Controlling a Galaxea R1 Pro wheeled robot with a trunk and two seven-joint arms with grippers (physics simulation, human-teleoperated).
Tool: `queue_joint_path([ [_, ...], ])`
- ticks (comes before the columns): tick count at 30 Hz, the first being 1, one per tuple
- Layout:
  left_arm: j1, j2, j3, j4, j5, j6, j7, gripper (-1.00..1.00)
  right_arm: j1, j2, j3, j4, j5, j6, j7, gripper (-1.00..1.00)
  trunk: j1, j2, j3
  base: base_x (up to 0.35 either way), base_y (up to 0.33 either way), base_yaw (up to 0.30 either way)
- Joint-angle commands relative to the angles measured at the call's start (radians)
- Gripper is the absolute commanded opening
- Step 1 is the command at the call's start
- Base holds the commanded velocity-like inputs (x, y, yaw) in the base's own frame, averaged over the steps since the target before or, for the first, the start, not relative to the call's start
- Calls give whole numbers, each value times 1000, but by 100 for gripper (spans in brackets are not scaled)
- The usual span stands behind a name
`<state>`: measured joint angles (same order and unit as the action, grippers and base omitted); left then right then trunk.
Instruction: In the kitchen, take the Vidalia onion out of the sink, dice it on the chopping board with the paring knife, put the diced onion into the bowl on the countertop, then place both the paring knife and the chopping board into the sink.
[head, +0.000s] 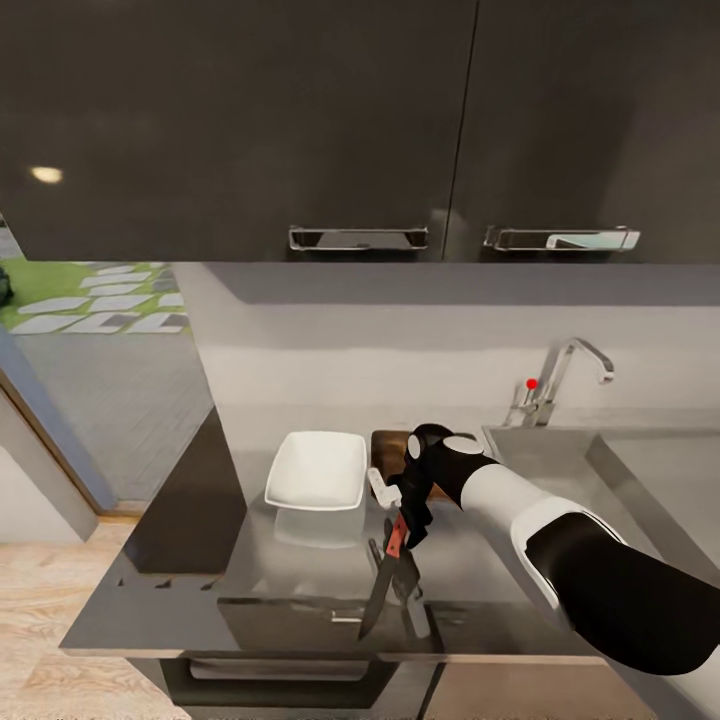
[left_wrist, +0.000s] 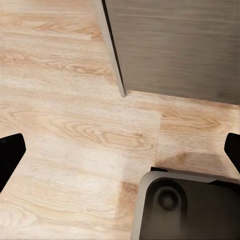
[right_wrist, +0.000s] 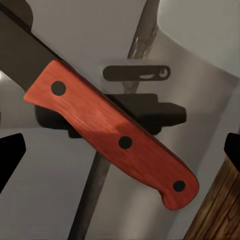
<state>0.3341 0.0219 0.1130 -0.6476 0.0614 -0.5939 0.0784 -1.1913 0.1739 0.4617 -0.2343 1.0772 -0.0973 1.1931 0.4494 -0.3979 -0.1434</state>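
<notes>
Currently my right gripper is open above the knife's red handle, the knife lying on the countertop. Bowl beside the board, presumably ready for dicing. My left gripper's fingers stand spread and empty.

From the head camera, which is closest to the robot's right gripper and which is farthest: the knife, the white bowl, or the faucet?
1. Paring knife: right at the right gripper, blade pointing toward the countertop's front edge.
2. Bowl: just to the gripper's left on the countertop.
3. Faucet: farthest, behind the sink on the right.
</notes>
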Motion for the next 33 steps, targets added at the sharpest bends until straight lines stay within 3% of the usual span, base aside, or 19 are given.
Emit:
queue_joint_path([
  [1,0,0,-3,-1,6,-1,1,100,-1,1,-5,0,10,-10,1,100,1,-2,-4,0,0,0],
  [33,0,-2,-3,10,6,-1,1,100,1,1,-5,0,10,-11,-1,100,1,-2,-54,0,0,0],
])
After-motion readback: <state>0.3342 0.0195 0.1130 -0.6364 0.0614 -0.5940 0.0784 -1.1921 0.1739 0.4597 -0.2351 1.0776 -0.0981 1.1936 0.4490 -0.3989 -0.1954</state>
